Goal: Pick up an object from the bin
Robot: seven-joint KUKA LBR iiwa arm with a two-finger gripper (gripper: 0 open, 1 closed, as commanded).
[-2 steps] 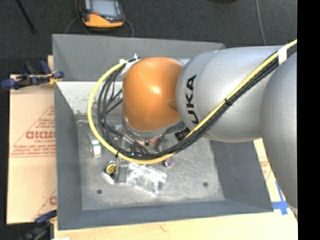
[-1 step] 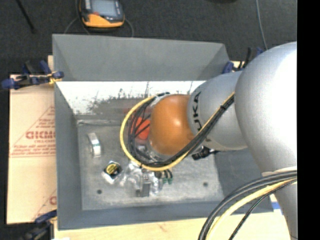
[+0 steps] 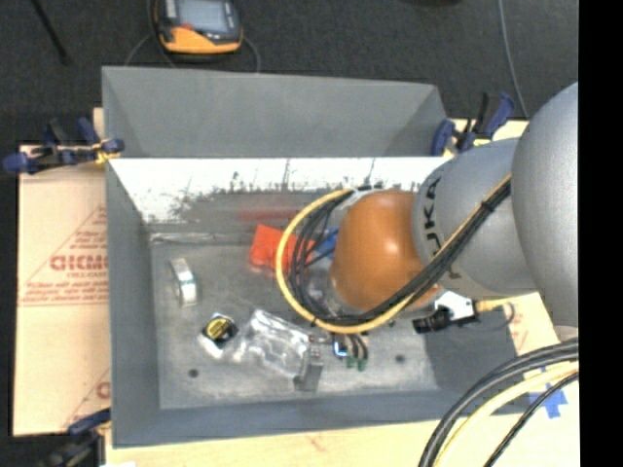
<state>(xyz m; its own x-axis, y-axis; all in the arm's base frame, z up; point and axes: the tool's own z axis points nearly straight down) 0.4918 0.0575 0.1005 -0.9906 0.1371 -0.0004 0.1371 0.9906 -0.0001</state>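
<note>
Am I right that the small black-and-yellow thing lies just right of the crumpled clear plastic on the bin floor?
Not quite: in the camera view the small black-and-yellow thing lies just left of the crumpled clear plastic on the bin floor.

Grey metal bin [image 3: 131,300] holding an orange block [image 3: 263,246], white roll [image 3: 182,281], yellow-black piece [image 3: 218,330] and crumpled clear plastic [image 3: 271,341].

Grey bin [image 3: 131,339]; orange block [image 3: 263,246] (yellow-black piece [image 3: 218,329]).
</note>
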